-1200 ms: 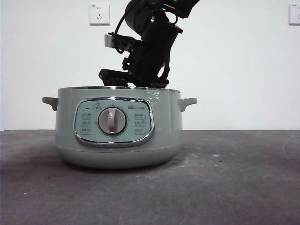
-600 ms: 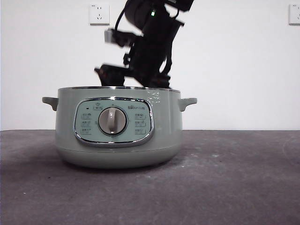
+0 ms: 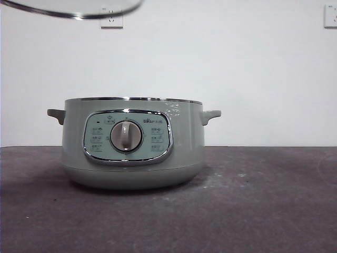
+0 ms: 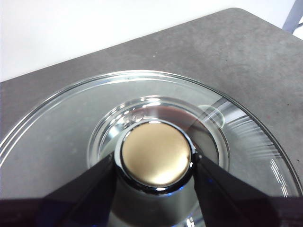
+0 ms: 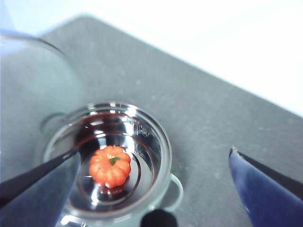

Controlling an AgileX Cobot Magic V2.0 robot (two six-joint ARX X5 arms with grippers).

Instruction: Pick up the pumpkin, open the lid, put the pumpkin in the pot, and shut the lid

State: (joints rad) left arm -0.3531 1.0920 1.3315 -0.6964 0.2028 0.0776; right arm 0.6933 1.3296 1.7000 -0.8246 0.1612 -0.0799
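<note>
The sage-green pot (image 3: 131,147) stands uncovered on the table, its grey dial facing the front view. The orange pumpkin (image 5: 110,166) lies on the shiny bottom inside the pot (image 5: 162,137), seen from above in the right wrist view. My right gripper (image 5: 154,151) hovers high above the pot, open and holding nothing. My left gripper (image 4: 155,165) is shut on the knob (image 4: 155,153) of the glass lid (image 4: 61,127). It holds the lid in the air, up and to the left of the pot. Only the lid's chrome rim (image 3: 73,9) shows in the front view.
The dark grey table (image 3: 253,211) stretches to the right of and in front of the pot. A white wall with two sockets (image 3: 111,16) (image 3: 330,16) stands behind. The table's far edge (image 4: 142,40) shows in the left wrist view.
The black arm that hung over the pot's opening has risen out of the front view. The lid's rim has come into view at the top left.
</note>
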